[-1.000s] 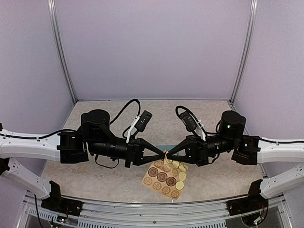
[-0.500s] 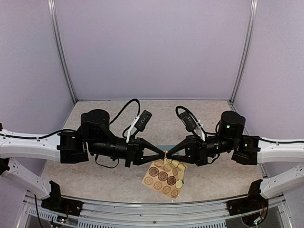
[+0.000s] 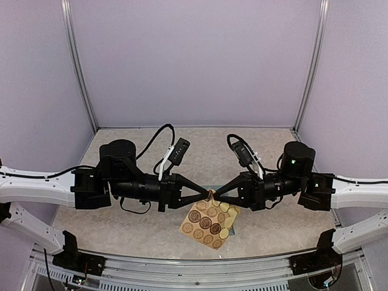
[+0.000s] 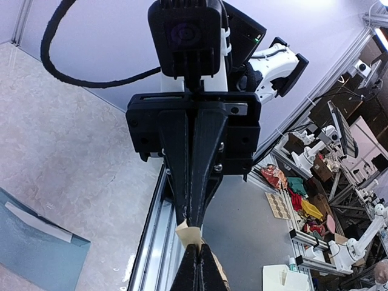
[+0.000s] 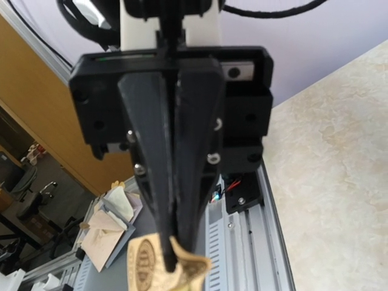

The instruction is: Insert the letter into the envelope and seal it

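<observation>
The teal-blue envelope (image 4: 36, 248) lies flat on the table; in the top view only a thin strip of it (image 3: 208, 186) shows behind the grippers. The letter is not in view. A yellow-tan sticker sheet (image 3: 208, 222) with round brown stickers hangs by its far left corner, where both grippers meet tip to tip. My left gripper (image 3: 209, 194) is shut on that corner; its tips (image 4: 199, 250) pinch the tan paper (image 4: 189, 235). My right gripper (image 3: 214, 194) is shut on the same corner. In the right wrist view a round sticker (image 5: 143, 262) shows beside the opposing fingers (image 5: 171, 182).
The beige table (image 3: 127, 227) sits between lilac walls. The metal front rail (image 3: 194, 267) runs along the near edge. The sticker sheet hangs in the air below the grippers. Cables loop above both wrists.
Both grippers have stayed pinched together and barely moved. The sticker sheet's held corner has stayed at about the same height and the sheet has swung a little toward the left.
</observation>
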`<state>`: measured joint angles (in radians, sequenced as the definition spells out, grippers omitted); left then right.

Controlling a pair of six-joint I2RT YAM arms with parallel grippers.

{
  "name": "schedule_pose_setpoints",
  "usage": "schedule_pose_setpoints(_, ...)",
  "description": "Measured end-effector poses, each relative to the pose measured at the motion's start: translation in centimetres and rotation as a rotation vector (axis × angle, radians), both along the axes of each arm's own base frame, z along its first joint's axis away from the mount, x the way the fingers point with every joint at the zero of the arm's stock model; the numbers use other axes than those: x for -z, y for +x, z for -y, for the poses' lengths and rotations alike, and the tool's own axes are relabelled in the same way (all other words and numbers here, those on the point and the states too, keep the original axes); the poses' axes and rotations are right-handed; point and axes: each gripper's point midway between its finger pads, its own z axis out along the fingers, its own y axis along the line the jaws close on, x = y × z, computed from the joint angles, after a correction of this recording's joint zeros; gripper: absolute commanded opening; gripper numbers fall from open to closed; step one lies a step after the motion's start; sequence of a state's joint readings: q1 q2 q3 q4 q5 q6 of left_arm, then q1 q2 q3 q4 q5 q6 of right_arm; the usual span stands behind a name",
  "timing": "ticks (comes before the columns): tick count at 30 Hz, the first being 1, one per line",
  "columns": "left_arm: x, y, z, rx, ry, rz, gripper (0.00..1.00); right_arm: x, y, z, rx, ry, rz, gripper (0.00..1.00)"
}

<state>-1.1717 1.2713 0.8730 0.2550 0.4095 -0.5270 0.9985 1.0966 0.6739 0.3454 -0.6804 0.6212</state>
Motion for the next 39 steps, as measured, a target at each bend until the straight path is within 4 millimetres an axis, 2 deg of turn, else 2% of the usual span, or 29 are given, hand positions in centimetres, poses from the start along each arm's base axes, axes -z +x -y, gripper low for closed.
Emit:
schedule_pose_setpoints(4, -0.2, 0.1, 0.0, -0.008, -0.007, 0.001, 0.32, -0.1, 0.2, 0.0, 0.011, 0.003, 0.002, 0.00)
schedule_pose_setpoints(6, 0.0, 0.3, -0.1, -0.020, 0.000, 0.007, 0.52, -0.1, 0.3, 0.0, 0.021, 0.002, 0.003, 0.00)
schedule_pose_setpoints(8, 0.3, 0.8, -0.2, -0.048, 0.016, 0.016, 0.61, -0.2, 0.5, 0.1, 0.034, 0.003, 0.004, 0.00)
schedule_pose_setpoints(12, 0.8, 2.3, -1.1, -0.152, 0.065, 0.047, 0.71, -0.4, 0.9, 0.2, 0.064, 0.004, 0.008, 0.00)
schedule_pose_setpoints(15, -0.3, 3.8, -2.5, -0.281, 0.083, 0.101, 0.67, 0.0, 1.5, 0.4, 0.105, -0.016, 0.000, 0.00)
schedule_pose_setpoints(19, -3.9, 4.9, -4.2, -0.434, 0.048, 0.190, 0.47, 1.5, 2.6, 0.6, 0.171, -0.081, -0.028, 0.00)
schedule_pose_setpoints(21, -4.5, 4.5, -4.1, -0.441, 0.037, 0.200, 0.41, 2.2, 3.2, 0.5, 0.200, -0.114, -0.041, 0.00)
schedule_pose_setpoints(23, -4.8, 4.3, -3.6, -0.431, 0.033, 0.207, 0.40, 2.7, 3.7, 0.3, 0.222, -0.137, -0.050, 0.00)
schedule_pose_setpoints(26, -3.9, 4.1, -2.5, -0.407, 0.055, 0.201, 0.40, 3.1, 4.1, 0.2, 0.238, -0.153, -0.055, 0.00)
schedule_pose_setpoints(32, 0.2, 3.7, 0.5, -0.327, 0.151, 0.161, 0.40, 3.4, 4.0, 0.0, 0.230, -0.160, -0.061, 0.00)
schedule_pose_setpoints(35, 1.5, 3.8, 0.9, -0.313, 0.183, 0.141, 0.41, 3.0, 3.7, -0.1, 0.209, -0.145, -0.059, 0.00)
schedule_pose_setpoints(39, 2.0, 3.8, 0.9, -0.301, 0.194, 0.122, 0.42, 2.4, 3.3, -0.3, 0.182, -0.121, -0.053, 0.00)
